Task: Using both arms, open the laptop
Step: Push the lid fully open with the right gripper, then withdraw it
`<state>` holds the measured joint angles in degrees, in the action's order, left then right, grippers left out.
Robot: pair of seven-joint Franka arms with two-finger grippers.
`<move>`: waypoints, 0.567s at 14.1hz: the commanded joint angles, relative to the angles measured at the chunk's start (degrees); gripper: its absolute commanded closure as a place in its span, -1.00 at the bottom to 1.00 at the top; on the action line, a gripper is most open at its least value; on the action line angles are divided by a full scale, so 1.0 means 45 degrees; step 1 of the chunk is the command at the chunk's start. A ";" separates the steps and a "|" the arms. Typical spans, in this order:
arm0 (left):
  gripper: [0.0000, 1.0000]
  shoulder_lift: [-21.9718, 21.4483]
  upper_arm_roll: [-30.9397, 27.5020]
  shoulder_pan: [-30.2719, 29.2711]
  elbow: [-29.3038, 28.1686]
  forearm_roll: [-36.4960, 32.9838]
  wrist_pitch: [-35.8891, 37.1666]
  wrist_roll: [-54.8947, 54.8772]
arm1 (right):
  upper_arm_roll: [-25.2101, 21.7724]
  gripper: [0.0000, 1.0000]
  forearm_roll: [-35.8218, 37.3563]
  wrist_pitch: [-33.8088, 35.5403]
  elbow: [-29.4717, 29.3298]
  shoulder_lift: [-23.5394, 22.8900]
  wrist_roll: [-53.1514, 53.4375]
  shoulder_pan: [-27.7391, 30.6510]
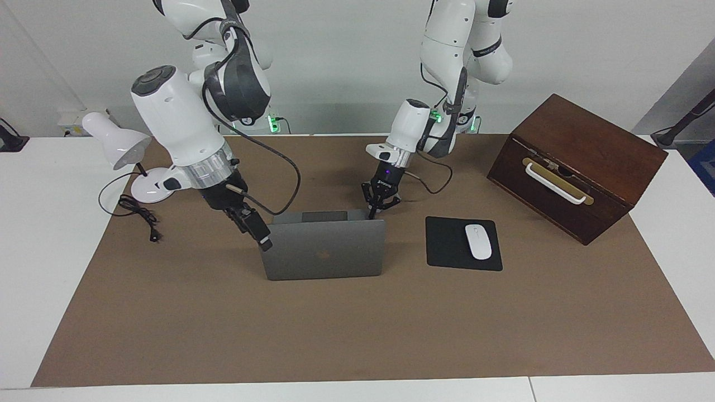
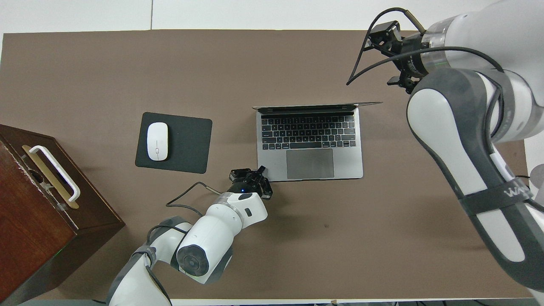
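The silver-grey laptop [image 1: 324, 248] [image 2: 310, 140] stands open in the middle of the brown mat, its lid about upright, with keyboard and trackpad showing from above. My left gripper [image 1: 372, 211] [image 2: 260, 173] is shut, its tips down at the base's corner nearest the robots, on the mouse pad's side. My right gripper [image 1: 265, 241] [image 2: 384, 30] hangs high beside the lid's side edge toward the right arm's end of the table. It is clear of the lid.
A black mouse pad [image 1: 447, 245] [image 2: 187, 144] with a white mouse [image 1: 478, 241] [image 2: 157, 141] lies beside the laptop. A dark wooden box [image 1: 575, 162] [image 2: 38, 199] with a white handle stands at the left arm's end. A white desk lamp [image 1: 120, 145] and cable are at the right arm's end.
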<state>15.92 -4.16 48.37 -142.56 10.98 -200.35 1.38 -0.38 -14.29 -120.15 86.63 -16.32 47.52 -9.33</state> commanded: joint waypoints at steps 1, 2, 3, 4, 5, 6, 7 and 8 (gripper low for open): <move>1.00 0.0331 -0.0014 -0.0105 0.0333 0.0449 -0.0108 0.0006 | 0.0085 -1.00 0.0243 0.0993 -0.0324 0.0267 -0.1590 0.0471; 1.00 0.0175 -0.0014 -0.0104 0.0352 0.0470 -0.0088 0.0026 | 0.0085 -1.00 0.0574 0.1286 -0.0324 0.0423 -0.2020 0.0511; 1.00 -0.0001 -0.0014 -0.0124 0.0333 0.0470 -0.0088 0.0065 | 0.0065 -1.00 0.0810 0.1715 -0.0344 0.0618 -0.2431 0.0569; 1.00 -0.0177 -0.0014 -0.0163 0.0333 0.0470 -0.0088 0.0220 | 0.0065 -1.00 0.0928 0.2086 -0.0344 0.0833 -0.3015 0.0724; 1.00 -0.0333 -0.0014 -0.0298 0.0333 0.0470 -0.0030 0.0337 | 0.0065 -1.00 0.1026 0.2322 -0.0344 0.1086 -0.3678 0.0881; 1.00 -0.0509 -0.0014 -0.0416 0.0333 0.0470 0.0048 0.0338 | 0.0065 -1.00 0.1066 0.2653 -0.0344 0.1282 -0.4323 0.1037; 1.00 -0.0607 -0.0014 -0.0475 0.0333 0.0470 0.0184 0.0338 | 0.0046 -1.00 0.1085 0.3004 -0.0344 0.1477 -0.4716 0.1174; 1.00 -0.0666 -0.0014 -0.0514 0.0333 0.0470 0.0340 0.0338 | 0.0026 -1.00 0.1260 0.3337 -0.0344 0.1673 -0.5165 0.1253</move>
<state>14.69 -4.54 47.03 -140.77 12.57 -200.34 2.61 -0.70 -9.80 -108.01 84.85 -10.85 28.86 -5.25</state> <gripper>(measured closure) 0.991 0.000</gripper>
